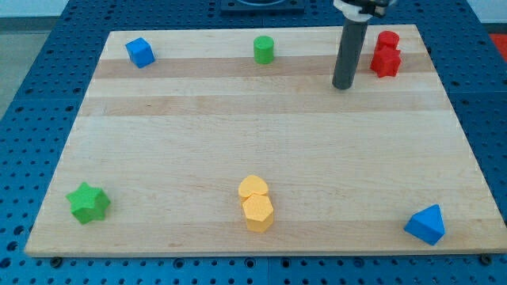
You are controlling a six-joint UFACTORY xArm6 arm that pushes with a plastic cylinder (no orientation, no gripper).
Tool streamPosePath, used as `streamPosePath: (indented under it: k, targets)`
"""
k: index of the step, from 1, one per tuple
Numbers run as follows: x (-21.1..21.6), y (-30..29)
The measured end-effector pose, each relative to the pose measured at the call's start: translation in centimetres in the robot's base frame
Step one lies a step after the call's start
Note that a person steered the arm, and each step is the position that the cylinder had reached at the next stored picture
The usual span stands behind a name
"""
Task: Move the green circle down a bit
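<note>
We are standing our tip [342,85], the lower end of the straight dark rod, on the pale wooden board [261,142] near its far edge. It has no jaws to spread or press, and it is touching no block. The small green cylinder, the task's green circle [264,49], is sitting at the far edge near the middle, well to the left of our tip. The two red blocks [386,54], stacked or pressed together (we cannot tell which at this angle), are lying just to the right of the rod.

To nudge the green circle toward the near edge, we are needing our tip on its far side, and little board is showing there. So we are judging the cleanest route as going left and round the far side, then pushing straight through its centre, gently and briefly. An off-centre contact could be sending it sideways toward the blue cube-like block [140,52] at the far left.
</note>
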State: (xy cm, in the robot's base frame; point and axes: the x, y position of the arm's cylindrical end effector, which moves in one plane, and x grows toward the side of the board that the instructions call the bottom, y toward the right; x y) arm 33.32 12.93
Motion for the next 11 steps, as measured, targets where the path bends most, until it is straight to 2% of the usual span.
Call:
streamPosePath:
  k: [1,2,3,4,6,9,10,11]
  targets:
    - [-5.8,-0.3]
    - [-8.9,-2.2]
    - [-11.7,-4.9]
    - [-12.4,-9.0]
    - [-6.6,-13.7]
    - [7.5,-21.9]
    - [7.3,-21.9]
    - [2.9,-20.7]
